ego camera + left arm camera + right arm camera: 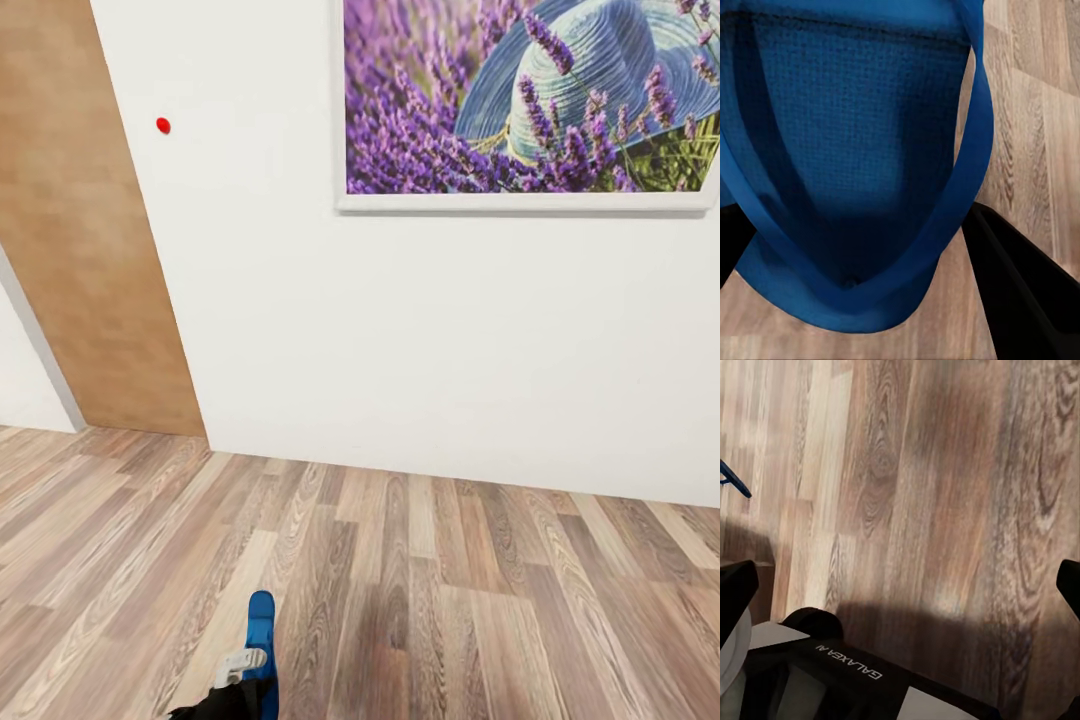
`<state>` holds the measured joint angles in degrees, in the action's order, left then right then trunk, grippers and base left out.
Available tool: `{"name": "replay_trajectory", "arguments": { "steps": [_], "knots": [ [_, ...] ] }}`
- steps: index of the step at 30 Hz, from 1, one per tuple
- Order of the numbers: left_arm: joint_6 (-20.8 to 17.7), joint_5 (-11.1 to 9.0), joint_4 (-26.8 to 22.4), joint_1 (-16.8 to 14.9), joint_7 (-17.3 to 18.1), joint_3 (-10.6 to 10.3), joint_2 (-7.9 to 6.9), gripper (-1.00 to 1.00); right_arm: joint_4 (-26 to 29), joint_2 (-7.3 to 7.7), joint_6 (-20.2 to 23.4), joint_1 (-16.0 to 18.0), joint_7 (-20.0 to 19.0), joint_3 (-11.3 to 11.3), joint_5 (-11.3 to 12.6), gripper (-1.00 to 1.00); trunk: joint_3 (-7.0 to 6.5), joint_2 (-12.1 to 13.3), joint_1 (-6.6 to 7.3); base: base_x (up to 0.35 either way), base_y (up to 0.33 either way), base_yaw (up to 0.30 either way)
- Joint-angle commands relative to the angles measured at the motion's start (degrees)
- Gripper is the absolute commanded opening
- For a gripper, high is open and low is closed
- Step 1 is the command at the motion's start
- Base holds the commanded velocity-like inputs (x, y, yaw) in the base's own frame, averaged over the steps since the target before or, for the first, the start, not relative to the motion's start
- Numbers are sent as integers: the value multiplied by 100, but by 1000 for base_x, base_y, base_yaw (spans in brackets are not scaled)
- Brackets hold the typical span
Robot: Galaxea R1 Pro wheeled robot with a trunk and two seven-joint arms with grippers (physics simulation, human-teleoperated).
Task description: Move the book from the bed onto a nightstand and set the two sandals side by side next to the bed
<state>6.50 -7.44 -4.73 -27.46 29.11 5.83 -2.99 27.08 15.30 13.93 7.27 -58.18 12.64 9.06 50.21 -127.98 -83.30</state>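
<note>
**Left tool holds a blue sandal above the floor, wall ahead**

Your left tool (243,672) sits at the bottom edge of the head view, and it is clamped on one blue sandal (262,640). The sandal sticks out forward past the tool, its far end pointing toward the wall. From the left wrist camera, you see the sandal (855,150) up close between the dark fingers (1027,292), its textured sole and thin blue strap spanning the gap, with the wood-plank floor (1035,127) beyond it.

Your right tool's dark fingertips (735,592) show at the two sides of the right wrist picture, set well apart with nothing between them but the floor (937,487). A bit of blue (735,480) shows at that picture's edge; you cannot tell what it is.

Farther on, the floor (450,590) runs to a white wall (400,330). A light-brown wooden door (80,230) stands at the left. A framed picture of lavender and a blue hat (530,100) hangs high on the wall, and a small red dot (163,125) sits near the door.
</note>
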Motion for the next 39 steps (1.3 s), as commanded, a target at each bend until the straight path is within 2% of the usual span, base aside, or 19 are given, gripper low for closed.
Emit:
{"name": "replay_trajectory", "arguments": {
  "steps": [1,39],
  "knots": [
    [0,-4,8,-5,42,49,0,-100,-1,0,57,3,-18,10,35,100,6,-2,-2,332,0,0],
    [0,-3,40,-5,42,49,0,-100,4,0,57,3,-18,19,35,100,6,-2,-2,332,5,0]
  ]
}}
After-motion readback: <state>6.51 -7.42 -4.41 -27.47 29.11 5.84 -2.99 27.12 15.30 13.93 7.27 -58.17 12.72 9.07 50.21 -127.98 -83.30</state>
